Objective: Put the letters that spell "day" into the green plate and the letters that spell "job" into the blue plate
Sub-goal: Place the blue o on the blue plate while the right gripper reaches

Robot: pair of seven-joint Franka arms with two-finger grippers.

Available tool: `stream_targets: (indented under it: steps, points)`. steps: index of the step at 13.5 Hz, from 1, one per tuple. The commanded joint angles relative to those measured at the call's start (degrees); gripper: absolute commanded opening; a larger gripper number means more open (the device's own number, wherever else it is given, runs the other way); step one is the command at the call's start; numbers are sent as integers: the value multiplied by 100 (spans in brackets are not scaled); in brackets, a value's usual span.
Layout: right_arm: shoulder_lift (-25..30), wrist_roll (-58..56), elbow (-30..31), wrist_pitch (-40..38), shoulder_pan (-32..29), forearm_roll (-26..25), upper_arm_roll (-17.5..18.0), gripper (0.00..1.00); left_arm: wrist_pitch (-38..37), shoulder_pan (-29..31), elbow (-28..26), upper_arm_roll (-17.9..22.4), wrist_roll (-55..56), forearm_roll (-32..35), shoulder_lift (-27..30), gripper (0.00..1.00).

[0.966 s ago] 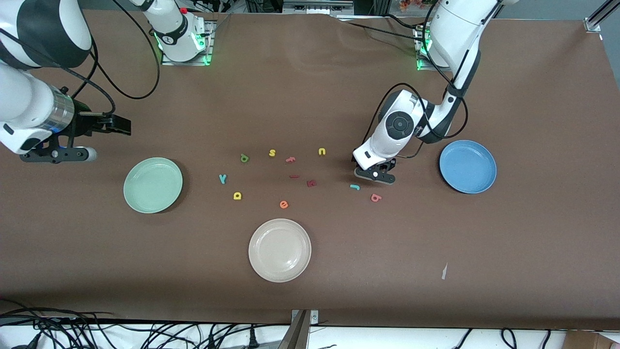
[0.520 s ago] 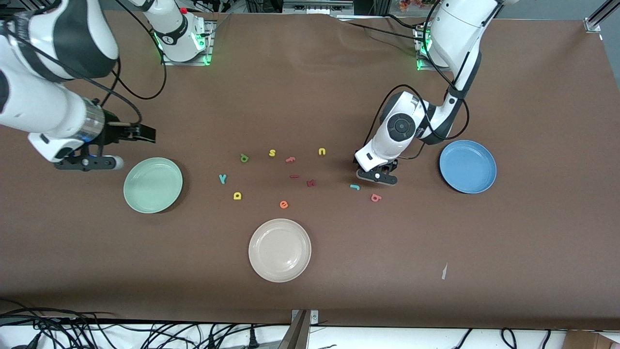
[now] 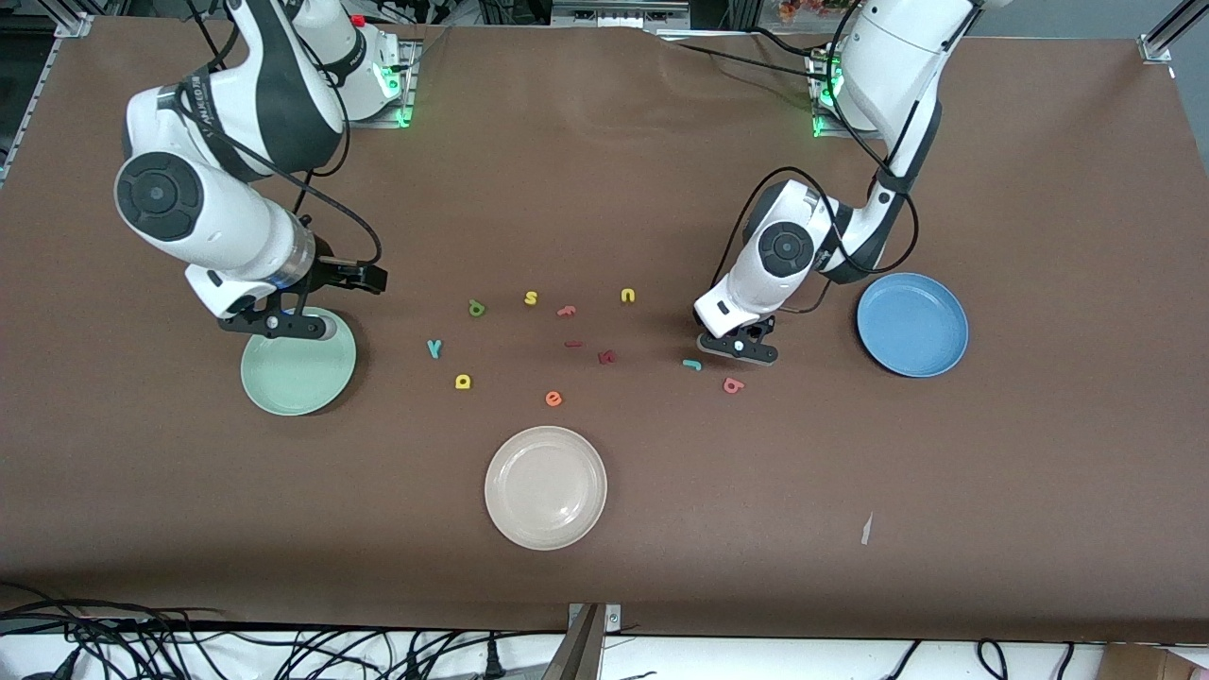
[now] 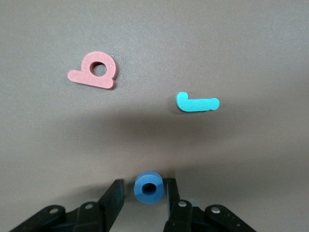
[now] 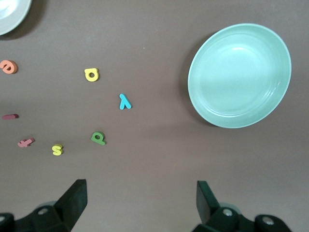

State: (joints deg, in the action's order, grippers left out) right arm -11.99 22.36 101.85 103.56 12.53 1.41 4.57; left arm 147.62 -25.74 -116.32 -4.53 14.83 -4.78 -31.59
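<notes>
Left wrist view showed our left gripper (image 4: 143, 193) narrowing its fingers around the blue "o" (image 4: 148, 187) on the table (image 3: 850, 529), near the blue plate (image 3: 912, 325). Our right gripper (image 3: 283, 326), spread wide and empty, had swung in over the green plate (image 3: 298, 370); both plates held nothing.

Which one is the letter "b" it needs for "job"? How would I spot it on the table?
Start at the blue plate at the left arm's end. Toward the table's middle, the left gripper is down on the cloth. Just nearer the camera lies the salmon-red b, with a round hole, unlike the teal hooked j beside it.
</notes>
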Motion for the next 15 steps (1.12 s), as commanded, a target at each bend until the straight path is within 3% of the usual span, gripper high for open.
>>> stream_targets:
  steps: [1,3,5,8,12,15]
  points:
    - [135,321,343,348,118,61,-26,100,65,-54,118,49,-68,-76,-93,28]
    - [135,540,597,708,241,61,-17,100,65,-27,118,57,-95,-76,-58,15]
    - [135,839,888,1121,399,61,-9,100,57,86,118,57,-112,-67,38,13]
    - [135,1279,1414,1850,557,61,35,100,-13,700,57,57,-182,-49,529,13]
    - [39,1858,2083,2904,952,35,27,100,-706,1824,-109,49,-1638,-58,1180,15]
    - [-215,2114,2260,3415,1120,26,27,100,-866,2379,-766,49,-2246,-58,1690,15]
